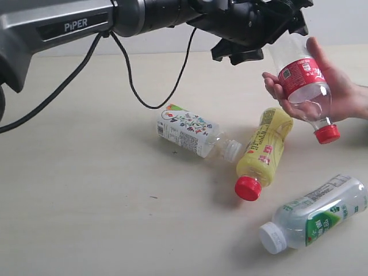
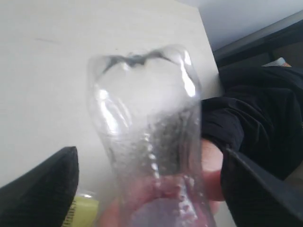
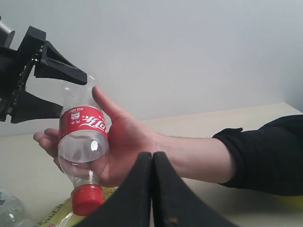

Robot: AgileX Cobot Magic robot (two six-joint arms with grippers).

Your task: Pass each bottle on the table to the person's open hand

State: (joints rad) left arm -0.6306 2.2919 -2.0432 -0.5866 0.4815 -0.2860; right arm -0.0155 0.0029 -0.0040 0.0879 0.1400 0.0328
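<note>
1. Exterior view, upper right of the frame: your red-label bottle (image 1: 300, 80) lies in the person's open hand (image 1: 342, 95). Its red cap points down and its base points up toward the left gripper (image 1: 282, 41).
2. Your left gripper stands wide, one jaw on each side of the bottle's clear base. The left wrist view shows a gap between each finger and the plastic, so it grips nothing.
3. The right wrist view shows the bottle resting on the palm, thumb on one side and fingertips on the other.
4. Your right gripper (image 3: 152, 189) has its jaws pressed together with nothing between them.
5. On the desk (image 1: 86, 190), at the centre of the exterior frame, the illustrated-label bottle (image 1: 192, 133) lies on its side, neck toward the yellow bottle (image 1: 265, 146). You cannot tell whether the two touch.
6. The yellow bottle lies just right of centre, below the hand, with its red cap toward the lower edge.
7. At the lower right, the green-label bottle (image 1: 322, 215) lies on its side, white cap toward the lower left, apart from the yellow one.
</note>
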